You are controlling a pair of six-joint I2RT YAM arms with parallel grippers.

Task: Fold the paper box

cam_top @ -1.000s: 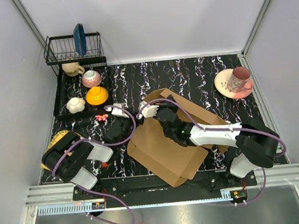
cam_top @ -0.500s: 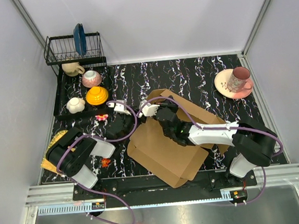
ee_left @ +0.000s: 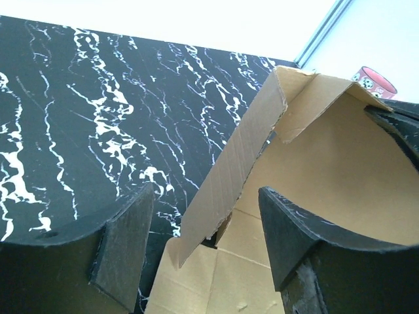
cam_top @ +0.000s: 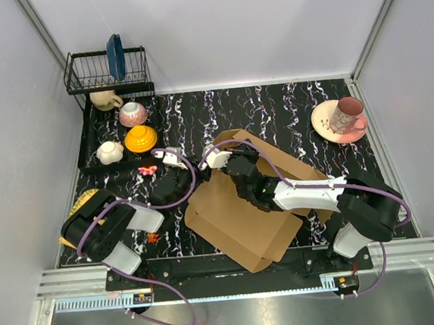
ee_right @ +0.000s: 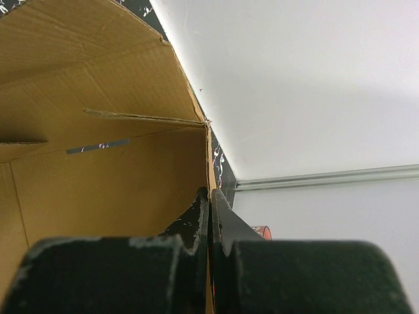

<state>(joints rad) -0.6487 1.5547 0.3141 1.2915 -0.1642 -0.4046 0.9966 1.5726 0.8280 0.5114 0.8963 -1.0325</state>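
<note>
The paper box point(cam_top: 241, 217) is a brown cardboard sheet lying in the middle of the black marbled table, with its far-right wall raised. My right gripper point(cam_top: 231, 165) is shut on the top edge of that raised wall; in the right wrist view the jaws point(ee_right: 210, 199) pinch the thin cardboard edge, with the box's inside point(ee_right: 98, 163) to the left. My left gripper point(cam_top: 184, 182) is at the box's left edge. In the left wrist view it is open point(ee_left: 206, 222), and a raised cardboard flap point(ee_left: 236, 170) stands between its fingers point(ee_left: 124, 248) without touching them.
A dish rack point(cam_top: 87, 71) with a blue plate point(cam_top: 116, 56) stands at the back left. In front of it are a beige cup point(cam_top: 105, 100), a pink bowl point(cam_top: 132, 113), an orange bowl point(cam_top: 140, 139) and a white cup point(cam_top: 109, 151). A pink saucer with a cup point(cam_top: 340, 117) sits at the back right.
My left gripper has shifted slightly toward the box's left edge. The right gripper keeps its pinch on the raised wall and has barely moved.
</note>
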